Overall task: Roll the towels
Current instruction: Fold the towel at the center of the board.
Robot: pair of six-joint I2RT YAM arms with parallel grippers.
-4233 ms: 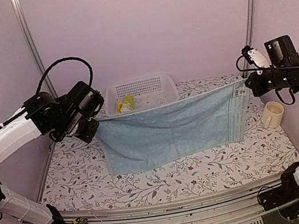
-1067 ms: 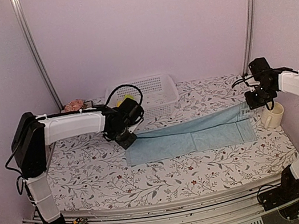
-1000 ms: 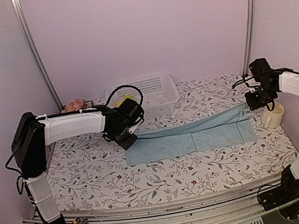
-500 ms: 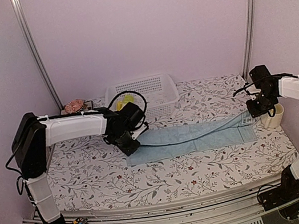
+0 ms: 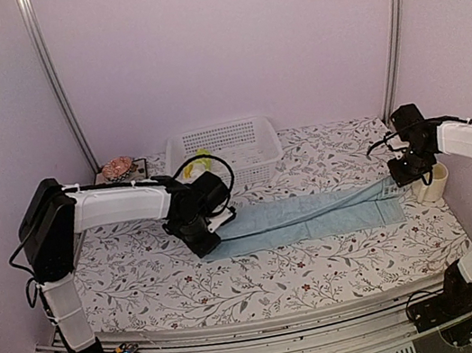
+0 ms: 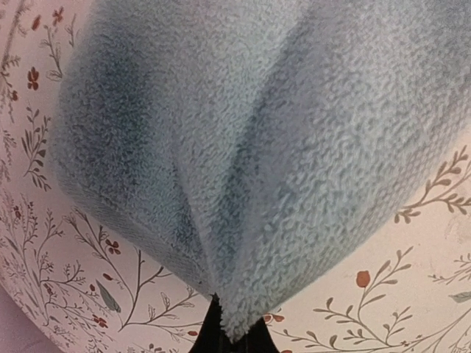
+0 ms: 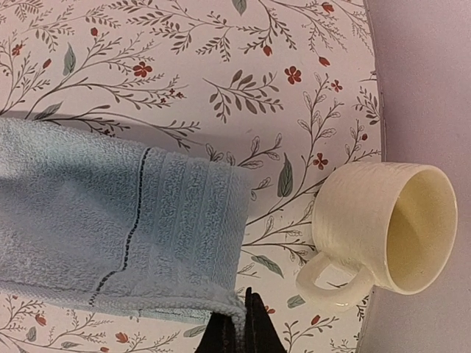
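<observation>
The pale blue towel [image 5: 303,218] lies folded in a long strip across the middle of the top view, on the floral table cover [image 5: 326,270]. The left gripper [image 5: 204,242] is clenched on its left end, and the right gripper [image 5: 399,180] pinches its right corner, just beside the cream cup [image 5: 429,183] at the frame's right. The yellow-green towel [image 5: 201,158] sits in the white basket [image 5: 237,130] above centre.

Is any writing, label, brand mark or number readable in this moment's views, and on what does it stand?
None can be read.
The blue towel shows only a woven dark stripe.
The cream cup is plain.
The white basket shows no label.
The tablecloth has only a floral print.
</observation>
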